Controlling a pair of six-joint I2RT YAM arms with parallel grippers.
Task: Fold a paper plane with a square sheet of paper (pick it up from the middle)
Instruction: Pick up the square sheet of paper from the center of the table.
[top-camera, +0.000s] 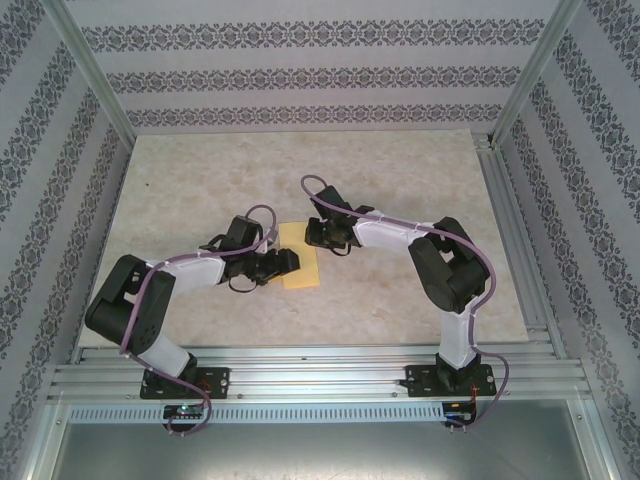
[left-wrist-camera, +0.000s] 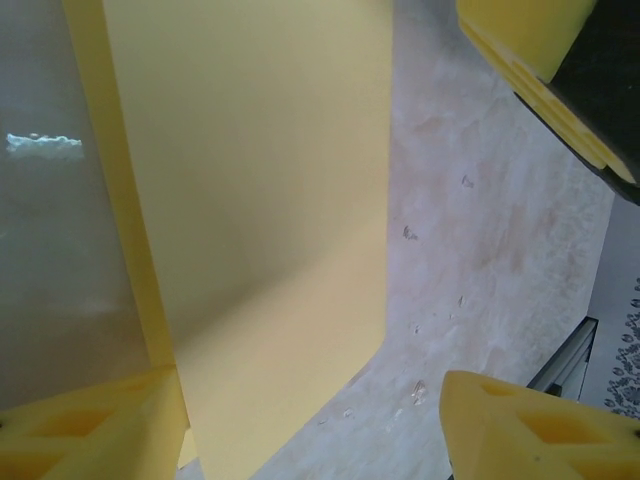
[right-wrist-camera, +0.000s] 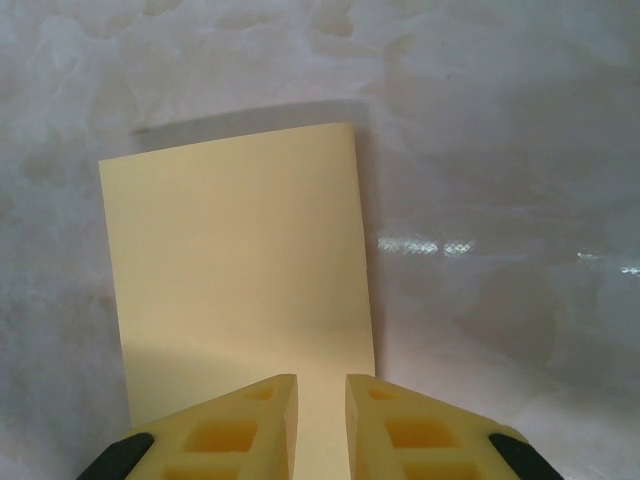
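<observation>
The square sheet of paper (top-camera: 303, 270) lies folded into a narrow yellow rectangle at the middle of the table, between the two grippers. My left gripper (top-camera: 283, 263) is at its left edge, jaws wide open. In the left wrist view the paper (left-wrist-camera: 260, 200) runs between the fingers (left-wrist-camera: 90, 430), close against the left one, with an under layer showing along its left edge. My right gripper (top-camera: 318, 238) points down onto the far end of the sheet. In the right wrist view its tips (right-wrist-camera: 322, 385) rest on the paper (right-wrist-camera: 240, 250) a narrow slit apart, with nothing pinched between them.
The marble-look table top (top-camera: 200, 190) spreads bare all round the sheet. An aluminium rail (top-camera: 515, 230) runs along the right edge and a frame (top-camera: 320, 380) along the near edge. Patterned walls close in the sides and back. One of the right gripper's fingers (left-wrist-camera: 530, 50) shows at the top right of the left wrist view.
</observation>
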